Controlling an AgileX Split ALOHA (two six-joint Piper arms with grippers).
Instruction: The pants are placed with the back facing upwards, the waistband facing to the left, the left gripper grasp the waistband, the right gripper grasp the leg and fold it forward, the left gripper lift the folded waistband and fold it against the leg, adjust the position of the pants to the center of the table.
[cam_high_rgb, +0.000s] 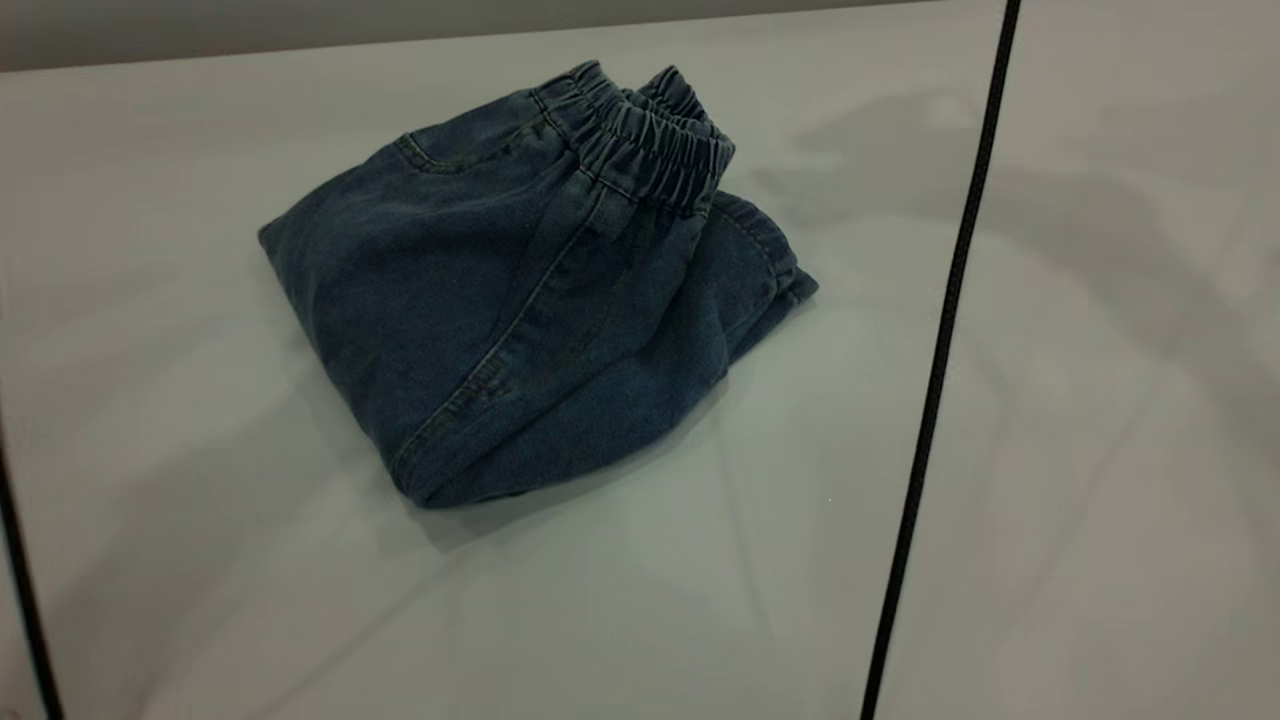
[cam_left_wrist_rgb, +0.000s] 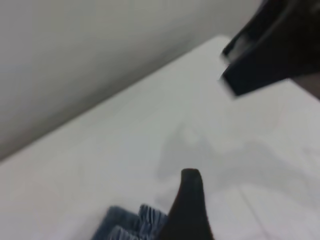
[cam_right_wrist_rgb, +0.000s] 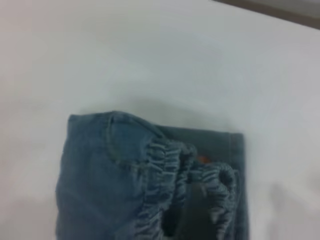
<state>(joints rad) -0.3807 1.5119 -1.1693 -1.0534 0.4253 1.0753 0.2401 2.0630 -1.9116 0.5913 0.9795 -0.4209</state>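
One pair of denim pants (cam_high_rgb: 520, 300) lies folded mid-tabletop (cam_high_rgb: 200, 560), long axis from 7 to 1 o'clock, elastic waistband (cam_high_rgb: 640, 140) toward 1. Left wrist view: left claw (cam_left_wrist_rgb: 220, 135) spread, above the waistband edge. Right wrist view: waistband opening faces the camera; right claw's tip blurred in front of it.

The pants (cam_high_rgb: 520, 300) are dark blue denim, folded into a compact, roughly square bundle that lies flat on the white table, a little toward the far side and left of the middle in the exterior view. Their gathered elastic waistband (cam_high_rgb: 645, 140) sits on top at the bundle's far right corner, doubled so that two ruffled layers show, with a stitched seam running from it diagonally across the upper layer toward the near corner. A folded leg edge (cam_high_rgb: 775, 270) sticks out from beneath on the right side.
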